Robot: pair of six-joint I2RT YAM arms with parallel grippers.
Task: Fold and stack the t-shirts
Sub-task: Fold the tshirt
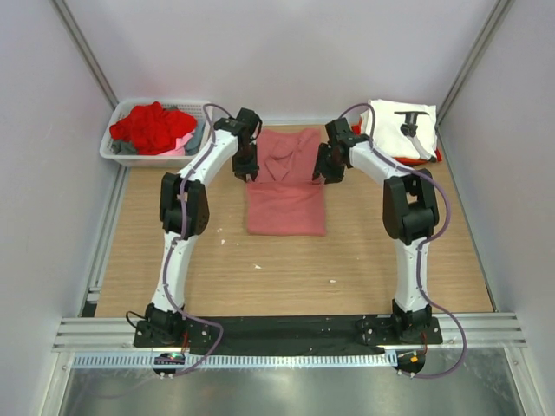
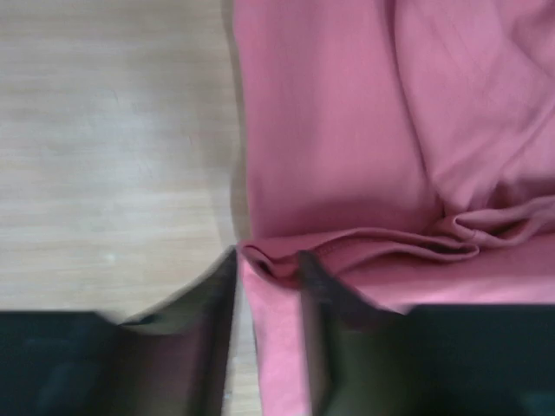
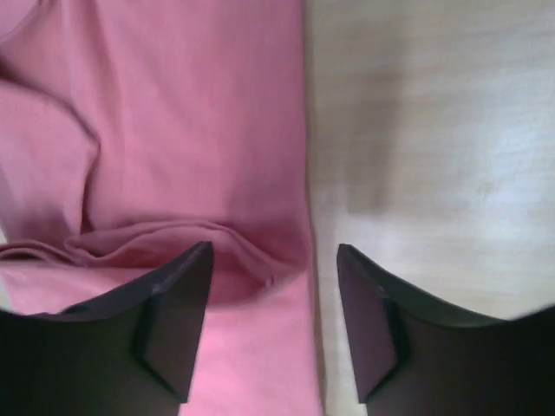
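Observation:
The salmon-pink t-shirt [image 1: 286, 195] lies flat at the table's middle back. Its near part is a neat rectangle and its far part is wrinkled. My left gripper [image 1: 245, 172] is at its left edge. In the left wrist view [image 2: 267, 256] its jaws stand a little apart around a folded hem [image 2: 364, 243], with cloth and bare table showing between them. My right gripper [image 1: 327, 172] is open and straddles the shirt's right edge [image 3: 299, 173]. A folded white t-shirt with black print [image 1: 401, 130] lies on a red one [image 1: 438, 157] at the back right.
A white plastic basket [image 1: 117, 154] at the back left holds crumpled red [image 1: 152, 128] and grey [image 1: 189, 139] shirts. Pale walls close in the wooden table [image 1: 286, 269] on both sides and at the back.

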